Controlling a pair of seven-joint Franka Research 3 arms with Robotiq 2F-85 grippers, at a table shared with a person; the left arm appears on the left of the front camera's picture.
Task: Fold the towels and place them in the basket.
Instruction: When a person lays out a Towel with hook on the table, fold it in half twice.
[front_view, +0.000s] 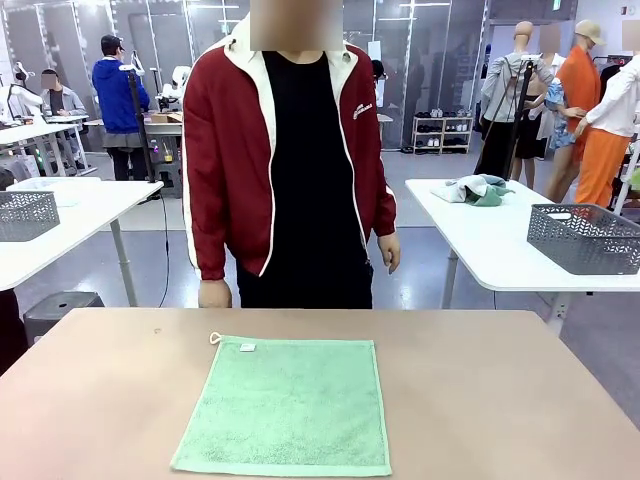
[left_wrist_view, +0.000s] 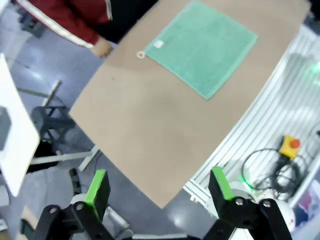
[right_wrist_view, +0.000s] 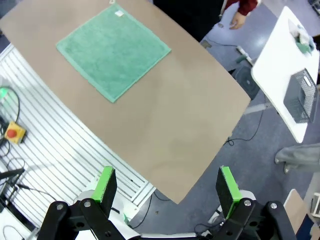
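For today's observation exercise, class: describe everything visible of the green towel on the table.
The towel is a mint-green, roughly square terry-looking cloth with a hemmed edge. It lies flat and unfolded on the brown table, near the robot's edge. A small white label sits near its far left corner, where a pale loop sticks out. Only the table touches it.
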